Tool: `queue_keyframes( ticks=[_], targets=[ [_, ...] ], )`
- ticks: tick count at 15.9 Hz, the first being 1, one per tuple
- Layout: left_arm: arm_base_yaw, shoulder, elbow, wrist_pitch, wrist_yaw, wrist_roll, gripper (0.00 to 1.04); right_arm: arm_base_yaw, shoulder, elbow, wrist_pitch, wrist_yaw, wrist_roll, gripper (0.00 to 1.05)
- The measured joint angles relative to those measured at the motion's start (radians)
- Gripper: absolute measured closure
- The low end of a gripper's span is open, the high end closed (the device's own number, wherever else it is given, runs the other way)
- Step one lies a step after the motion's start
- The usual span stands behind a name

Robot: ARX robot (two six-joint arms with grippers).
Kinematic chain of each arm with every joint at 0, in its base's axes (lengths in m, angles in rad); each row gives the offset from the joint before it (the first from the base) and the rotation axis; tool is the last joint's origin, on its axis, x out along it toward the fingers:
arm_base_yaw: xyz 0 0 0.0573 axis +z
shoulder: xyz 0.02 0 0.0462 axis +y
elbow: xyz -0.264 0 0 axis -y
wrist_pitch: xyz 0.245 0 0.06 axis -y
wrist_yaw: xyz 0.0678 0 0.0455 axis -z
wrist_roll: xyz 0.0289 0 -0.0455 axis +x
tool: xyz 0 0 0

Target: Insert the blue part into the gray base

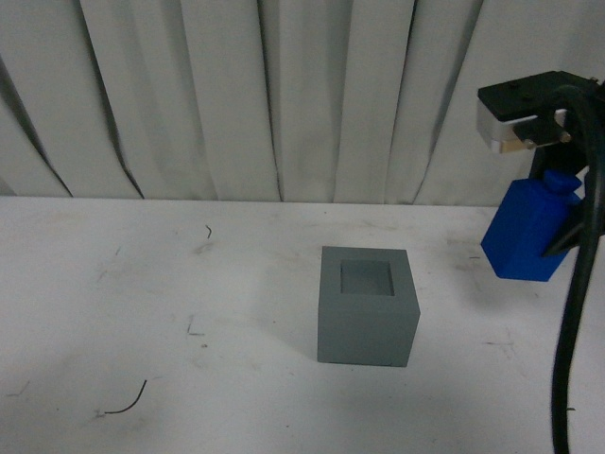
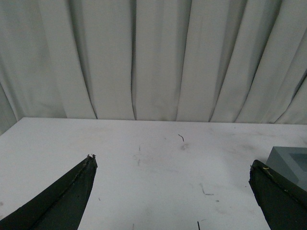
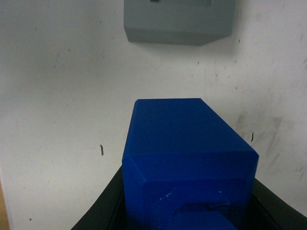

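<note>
The gray base point(image 1: 367, 306) stands on the white table near the middle, its square recess facing up and empty. My right gripper point(image 1: 553, 203) is shut on the blue part point(image 1: 527, 229) and holds it tilted in the air, to the right of the base and above the table. In the right wrist view the blue part point(image 3: 187, 158) fills the foreground between the black fingers point(image 3: 103, 206), with the gray base point(image 3: 178, 21) ahead of it. My left gripper point(image 2: 172, 191) is open and empty over the table; the gray base point(image 2: 291, 162) shows beside one finger.
The white table point(image 1: 142, 312) bears small dark scuffs and a thin curved wire scrap point(image 1: 128, 402) near the front left. A pleated white curtain point(image 1: 236, 95) closes off the back. A black cable point(image 1: 572, 350) hangs from my right arm.
</note>
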Motion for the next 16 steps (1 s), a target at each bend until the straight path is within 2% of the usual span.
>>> queue_keyframes(
  ticks=[10,16],
  targets=[
    [0.000,0.000,0.000,0.000,0.000,0.000,0.07,0.225,0.179,0.235,-0.113,0.037,0.203,0.58],
    [0.000,0.000,0.000,0.000,0.000,0.000,0.07,0.245,0.208,0.274,-0.122,0.043,0.249,0.58]
  ],
)
